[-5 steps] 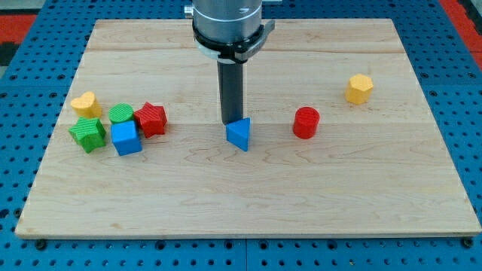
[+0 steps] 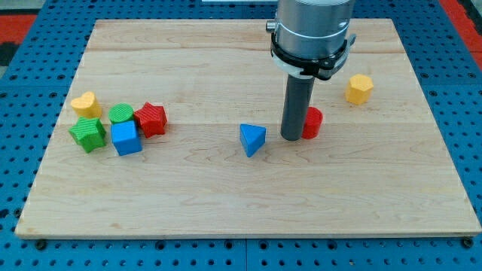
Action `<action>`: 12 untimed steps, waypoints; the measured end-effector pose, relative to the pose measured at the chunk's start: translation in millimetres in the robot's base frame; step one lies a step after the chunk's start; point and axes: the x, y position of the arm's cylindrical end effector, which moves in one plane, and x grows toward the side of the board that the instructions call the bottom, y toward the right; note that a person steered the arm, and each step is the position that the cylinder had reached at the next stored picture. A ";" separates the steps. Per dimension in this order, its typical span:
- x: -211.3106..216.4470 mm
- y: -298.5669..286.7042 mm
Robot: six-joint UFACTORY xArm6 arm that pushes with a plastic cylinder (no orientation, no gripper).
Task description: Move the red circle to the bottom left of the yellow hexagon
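Note:
The red circle (image 2: 312, 123) is a short red cylinder right of the board's middle, partly hidden behind my rod. My tip (image 2: 292, 138) rests against its left side. The yellow hexagon (image 2: 359, 89) sits up and to the right of the red circle, apart from it. A blue triangle (image 2: 252, 139) lies just left of my tip, apart from it.
A cluster stands at the view's left: a yellow heart-like block (image 2: 85, 103), a green round block (image 2: 120, 114), a green block (image 2: 88, 134), a blue cube (image 2: 126, 138) and a red star-like block (image 2: 152, 119). The wooden board (image 2: 241, 203) ends in blue pegboard on all sides.
My tip has moved right, from behind the blue triangle to the red circle's left side. The blue triangle has turned and shifted slightly right. The red circle looks barely moved.

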 end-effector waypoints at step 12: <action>-71.3 68.1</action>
